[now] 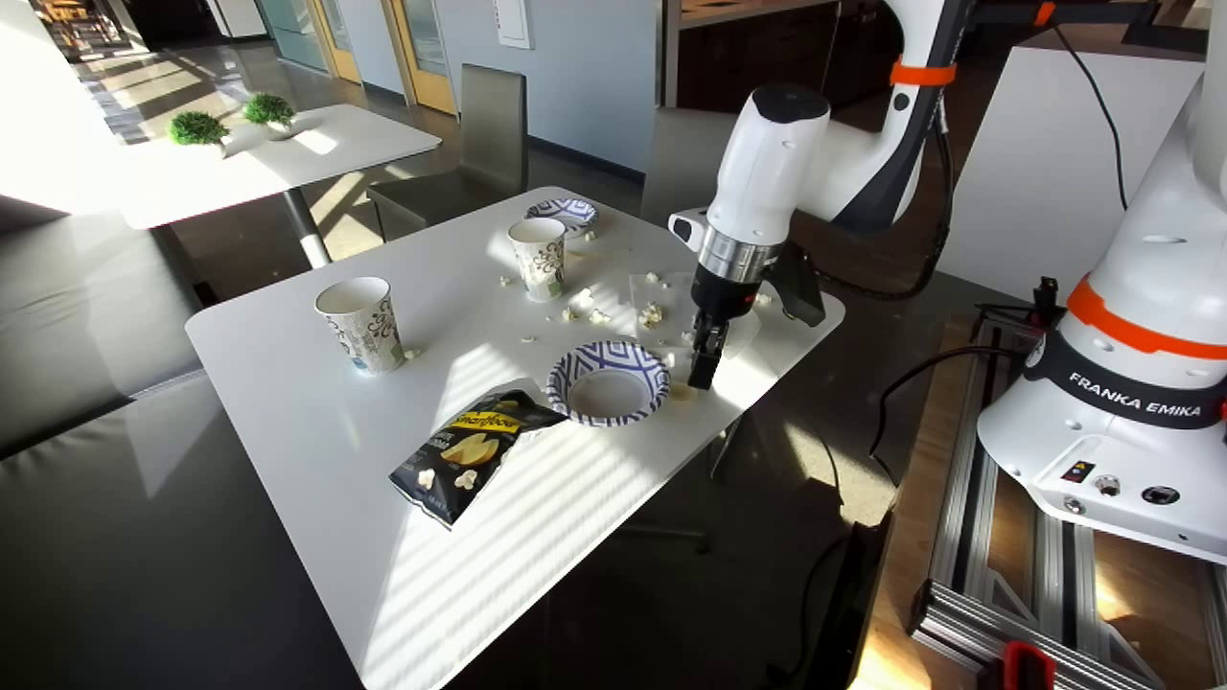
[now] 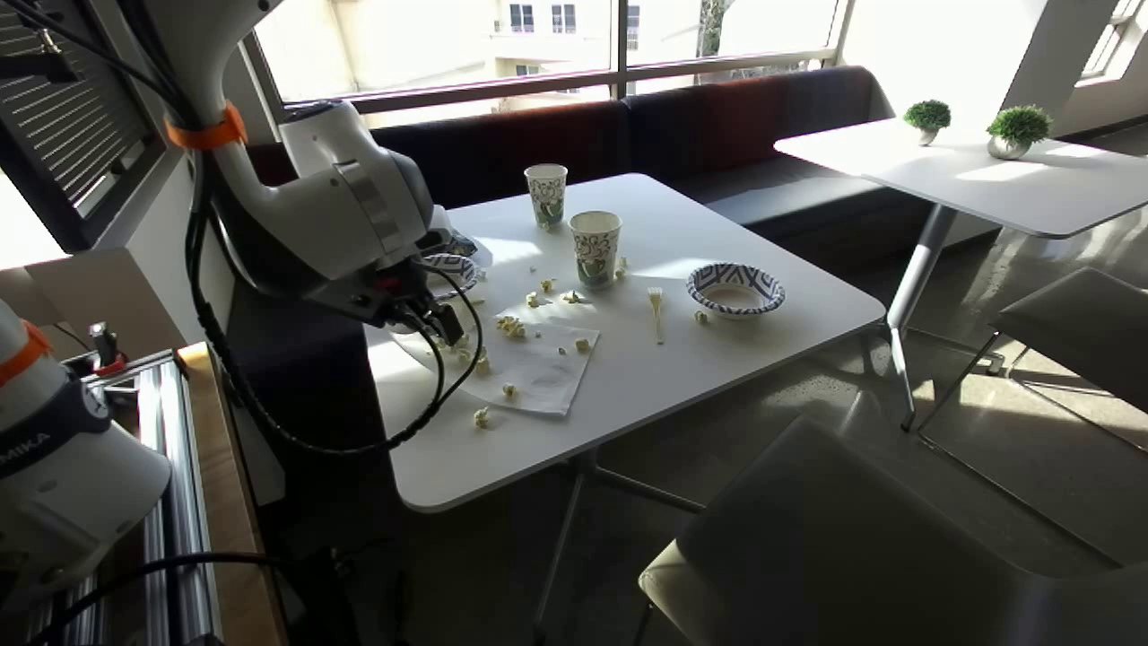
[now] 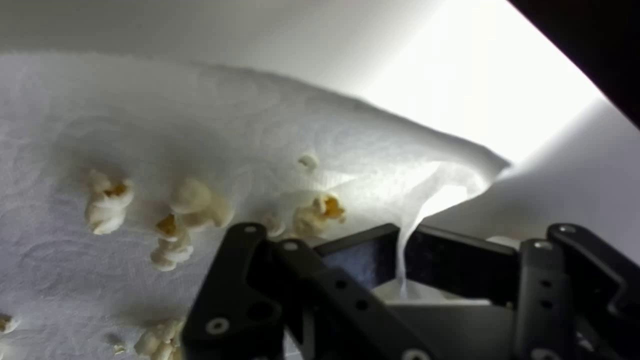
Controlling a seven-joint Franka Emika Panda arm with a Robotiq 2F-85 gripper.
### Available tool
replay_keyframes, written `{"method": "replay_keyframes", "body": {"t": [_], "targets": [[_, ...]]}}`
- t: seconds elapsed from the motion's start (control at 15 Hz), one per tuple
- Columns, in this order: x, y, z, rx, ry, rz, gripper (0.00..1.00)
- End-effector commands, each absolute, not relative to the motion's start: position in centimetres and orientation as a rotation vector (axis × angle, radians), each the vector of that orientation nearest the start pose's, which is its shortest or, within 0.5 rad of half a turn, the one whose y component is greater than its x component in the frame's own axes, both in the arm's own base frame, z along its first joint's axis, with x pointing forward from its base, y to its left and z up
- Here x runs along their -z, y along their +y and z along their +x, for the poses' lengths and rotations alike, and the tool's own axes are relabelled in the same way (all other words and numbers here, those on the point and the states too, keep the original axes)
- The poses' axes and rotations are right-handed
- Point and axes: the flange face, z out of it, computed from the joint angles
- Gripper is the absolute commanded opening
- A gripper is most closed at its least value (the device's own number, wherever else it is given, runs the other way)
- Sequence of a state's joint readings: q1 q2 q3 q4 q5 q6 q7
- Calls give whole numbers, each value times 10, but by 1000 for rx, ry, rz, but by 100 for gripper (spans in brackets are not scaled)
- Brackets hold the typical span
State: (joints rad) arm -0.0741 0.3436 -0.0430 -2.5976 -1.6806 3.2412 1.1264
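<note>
My gripper (image 3: 402, 250) is shut on the edge of a white paper napkin (image 3: 225, 110); a thin fold stands up between the fingertips. Several popcorn pieces (image 3: 107, 202) lie on the napkin. In both exterior views the gripper (image 1: 705, 369) (image 2: 444, 325) is low over the white table (image 1: 288, 369), close to its edge. The napkin (image 2: 552, 372) lies mostly flat, with popcorn (image 2: 509, 327) on and around it. A blue-patterned paper bowl (image 1: 613, 355) stands beside the gripper; the arm partly hides it in an exterior view (image 2: 465, 267).
Two patterned paper cups (image 1: 360, 326) (image 1: 539, 257) stand upright on the table. A black popcorn bag (image 1: 474, 446) lies beside the near bowl. Another patterned bowl (image 2: 735, 272) and a light fork (image 2: 656, 316) are at the far side. Chairs (image 2: 834, 520) and a bench (image 1: 96, 383) border the table.
</note>
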Motion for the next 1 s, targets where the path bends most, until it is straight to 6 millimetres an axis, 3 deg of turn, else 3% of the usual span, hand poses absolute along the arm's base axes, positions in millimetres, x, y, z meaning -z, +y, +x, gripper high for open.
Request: {"method": "replay_keyframes", "body": {"t": [0.0,0.93], "targets": [[-152,49,349,326,-692,-3050,0],[-189,29,344,445,-619,-3005,0]]}}
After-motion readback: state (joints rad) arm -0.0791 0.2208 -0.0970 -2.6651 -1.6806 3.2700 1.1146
